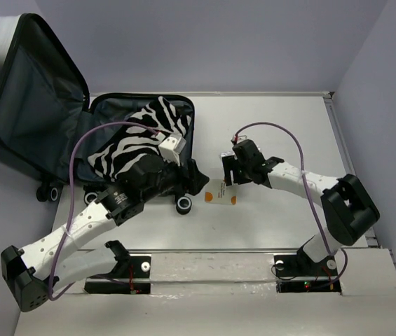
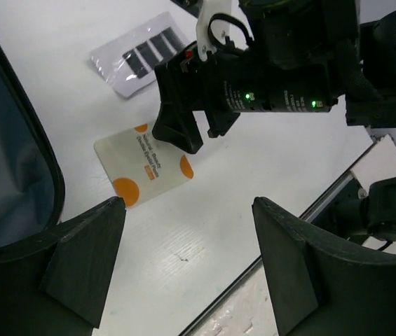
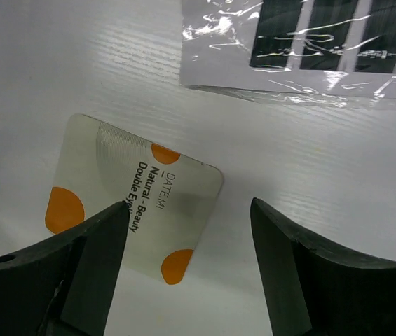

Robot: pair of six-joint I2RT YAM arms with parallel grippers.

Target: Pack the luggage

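Plainly the luggage (image 1: 36,105) is lying open at the upper left of the top view. Its lid is standing tilted up near the lavender wall (image 1: 219,42) with the dark lining facing out, while its lower half is sitting flat on the white table (image 1: 282,217) and holding a zebra-striped fabric (image 1: 131,140). Black wheels (image 1: 183,204) are showing at the shell's lower edge. The left gripper (image 2: 183,245) is hovering just past the case's right side, jaws spread wide with only bare table between them, and in the left wrist view the curved dark rim (image 2: 47,161) is running down the left of the frame. Right of centre in the top view, the right gripper (image 3: 183,245) is hanging over a small white sachet (image 3: 134,196) with orange dots, jaws parted and empty. One fingertip (image 3: 92,238) is overlapping the sachet's lower edge in the right wrist view, and whether it is touching cannot be told. The sachet is lying flat between the case and the right arm, with open table stretching to the right and down to the near edge. Its print is reading "Natural - Beauty", then "Double Eye" cut off by the finger, and "DATE.MI". Just beyond it, at the top of the right wrist view, a clear plastic packet (image 3: 303,49) with black stripes is lying flat.
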